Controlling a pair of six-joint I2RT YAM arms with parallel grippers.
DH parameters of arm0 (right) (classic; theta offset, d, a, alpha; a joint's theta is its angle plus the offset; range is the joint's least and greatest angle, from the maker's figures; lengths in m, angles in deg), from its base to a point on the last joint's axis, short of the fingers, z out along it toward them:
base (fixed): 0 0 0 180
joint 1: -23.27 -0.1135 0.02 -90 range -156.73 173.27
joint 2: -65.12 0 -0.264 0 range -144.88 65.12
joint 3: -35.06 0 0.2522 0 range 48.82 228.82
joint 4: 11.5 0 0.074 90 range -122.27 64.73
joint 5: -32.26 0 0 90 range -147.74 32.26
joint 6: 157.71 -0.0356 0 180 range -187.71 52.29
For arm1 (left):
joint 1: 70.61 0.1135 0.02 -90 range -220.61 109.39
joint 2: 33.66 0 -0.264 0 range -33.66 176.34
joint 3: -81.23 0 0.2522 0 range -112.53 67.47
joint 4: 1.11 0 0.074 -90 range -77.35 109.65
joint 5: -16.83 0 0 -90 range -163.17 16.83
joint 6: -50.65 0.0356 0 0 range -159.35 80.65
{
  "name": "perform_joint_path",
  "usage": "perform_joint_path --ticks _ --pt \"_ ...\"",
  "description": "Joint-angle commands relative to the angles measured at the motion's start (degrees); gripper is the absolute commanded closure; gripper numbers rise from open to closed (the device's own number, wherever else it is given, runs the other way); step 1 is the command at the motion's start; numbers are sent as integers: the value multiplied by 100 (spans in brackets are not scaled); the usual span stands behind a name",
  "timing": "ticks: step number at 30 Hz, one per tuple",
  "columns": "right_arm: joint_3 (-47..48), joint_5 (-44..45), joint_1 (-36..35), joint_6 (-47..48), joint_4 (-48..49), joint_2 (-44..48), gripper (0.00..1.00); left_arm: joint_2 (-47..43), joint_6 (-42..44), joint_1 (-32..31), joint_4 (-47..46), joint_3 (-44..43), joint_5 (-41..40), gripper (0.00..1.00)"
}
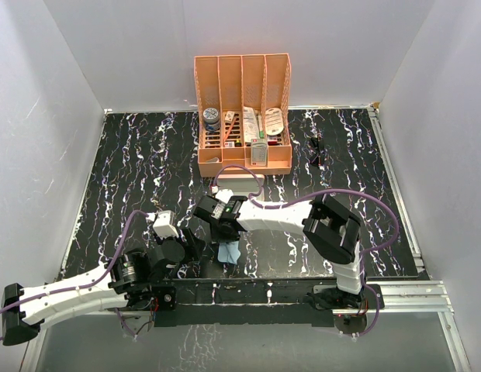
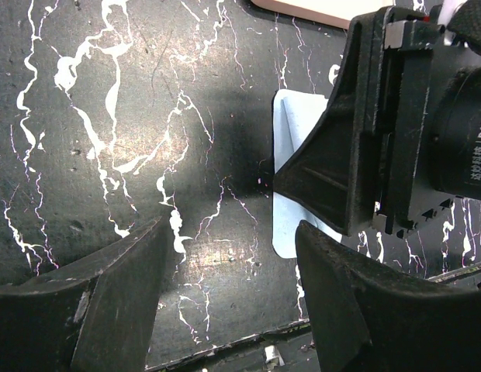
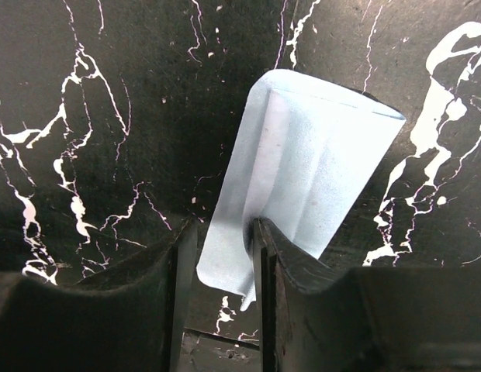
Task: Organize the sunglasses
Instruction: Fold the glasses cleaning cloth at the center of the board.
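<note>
Two hands sit before the rack (image 1: 225, 165): your right hand (image 3: 223, 232) is part open over the cloth (image 3: 302, 155), your left hand (image 2: 231, 231) is spread, empty. Your sunglasses (image 1: 316, 149) lie right of the rack; lift fast and that thin pinch may slip.

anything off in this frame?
The light blue cloth is buckled into a fold, under the part-open right gripper. The sunglasses lie apart, right of the orange organizer, with no gripper near them.

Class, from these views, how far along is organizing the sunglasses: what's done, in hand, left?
Done: nothing evident; the sunglasses lie loose right of the orange organizer. In hand: nothing; the right tool is part open over the light blue cloth; the left tool is open, empty. Left: handling the sunglasses themselves.
</note>
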Motion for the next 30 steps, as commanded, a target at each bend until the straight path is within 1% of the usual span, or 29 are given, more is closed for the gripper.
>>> perform_joint_path --ticks 1,4,10,22,25,30 --pt "130 97 -31 8 146 -65 65 -80 -42 -9 130 2 -113 36" --pt "122 149 -31 -9 104 -33 65 -111 -43 -6 136 1 -134 36" --pt "22 298 -31 -41 12 155 57 -59 -19 -2 95 -17 -136 36" --pt "-681 617 -31 -248 -8 1065 57 122 36 -6 107 -152 -144 36" --pt "-1025 694 -26 -305 29 1495 59 179 28 -5 115 -200 -157 36" --pt "-1752 614 -31 -274 393 1965 67 372 6 -4 81 -282 -117 36"
